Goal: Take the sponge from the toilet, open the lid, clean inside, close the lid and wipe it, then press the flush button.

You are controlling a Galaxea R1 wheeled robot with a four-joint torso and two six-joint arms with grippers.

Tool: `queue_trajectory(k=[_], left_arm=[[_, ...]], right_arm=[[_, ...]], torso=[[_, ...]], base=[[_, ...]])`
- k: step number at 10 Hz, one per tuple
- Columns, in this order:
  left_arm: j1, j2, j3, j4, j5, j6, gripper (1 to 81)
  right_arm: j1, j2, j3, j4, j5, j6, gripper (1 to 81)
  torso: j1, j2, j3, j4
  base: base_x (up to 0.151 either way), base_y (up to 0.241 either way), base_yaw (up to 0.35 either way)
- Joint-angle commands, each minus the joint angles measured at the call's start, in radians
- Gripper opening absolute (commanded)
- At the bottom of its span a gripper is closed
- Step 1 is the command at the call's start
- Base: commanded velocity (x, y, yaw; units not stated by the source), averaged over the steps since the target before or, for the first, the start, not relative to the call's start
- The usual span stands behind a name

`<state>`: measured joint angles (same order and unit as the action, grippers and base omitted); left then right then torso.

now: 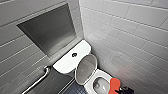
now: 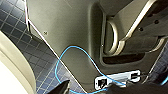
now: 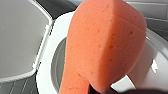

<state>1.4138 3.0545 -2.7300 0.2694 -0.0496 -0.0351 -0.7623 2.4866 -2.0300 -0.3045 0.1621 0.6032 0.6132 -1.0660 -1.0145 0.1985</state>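
Observation:
The white toilet (image 1: 70, 60) stands in the corner, with the dark flush button (image 1: 74, 54) in the middle of its cistern top. The lid (image 1: 85, 69) is raised, its greyish underside facing the open bowl (image 1: 100, 84). Just above the bowl's right rim, my right gripper (image 1: 119, 89) is shut on the orange-red sponge (image 1: 114, 85). In the right wrist view the sponge (image 3: 105, 45) hangs over the bowl rim (image 3: 56, 37), with the lid (image 3: 20, 37) to one side. My left gripper (image 2: 91, 89) is open and holds nothing, close to the robot's own body.
White tiled walls close in on the right and behind. A grey recessed panel (image 1: 48, 30) sits above the cistern, and a metal grab rail (image 1: 37, 81) runs down the left wall. Dark tiled floor (image 2: 37, 57) lies beside the toilet, and a blue cable (image 2: 75, 48) crosses the robot's body.

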Motion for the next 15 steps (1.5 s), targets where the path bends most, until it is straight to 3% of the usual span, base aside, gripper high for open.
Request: queue_trajectory(k=[1,4,7,13,14,15], left_arm=[[0.020,-0.006,-0.002,-0.001,0.079,-0.003,81.1],[0.020,-0.005,-0.002,-0.001,0.079,-0.003,81.1],[0.020,-0.002,-0.002,-0.001,0.079,-0.003,81.1],[0.020,-0.002,-0.002,-0.002,0.079,-0.003,81.1],[0.020,-0.002,-0.002,-0.002,0.079,-0.003,81.1],[0.021,-0.002,-0.002,-0.002,0.079,-0.003,81.1]], right_arm=[[0.195,-0.024,0.117,-0.019,-0.116,0.001,1.0],[0.278,0.034,0.125,-0.028,-0.190,0.000,1.0],[0.287,0.117,0.065,-0.030,-0.191,-0.002,1.0],[0.362,0.145,0.056,-0.025,-0.196,0.001,1.0],[0.387,0.143,0.059,-0.022,-0.199,0.001,1.0],[0.411,0.145,0.067,-0.021,-0.214,0.001,1.0]], torso=[[0.000,0.000,0.002,0.000],[0.001,0.001,-0.023,0.000],[0.001,0.001,-0.022,0.000],[0.001,0.002,-0.158,0.000],[0.001,0.002,-0.123,0.000],[0.002,0.002,-0.133,0.000]], base=[[0.000,0.000,0.000],[0.000,0.000,0.000],[0.000,0.000,0.000],[0.000,0.000,0.000],[0.000,0.000,0.000],[0.000,0.000,0.000]])
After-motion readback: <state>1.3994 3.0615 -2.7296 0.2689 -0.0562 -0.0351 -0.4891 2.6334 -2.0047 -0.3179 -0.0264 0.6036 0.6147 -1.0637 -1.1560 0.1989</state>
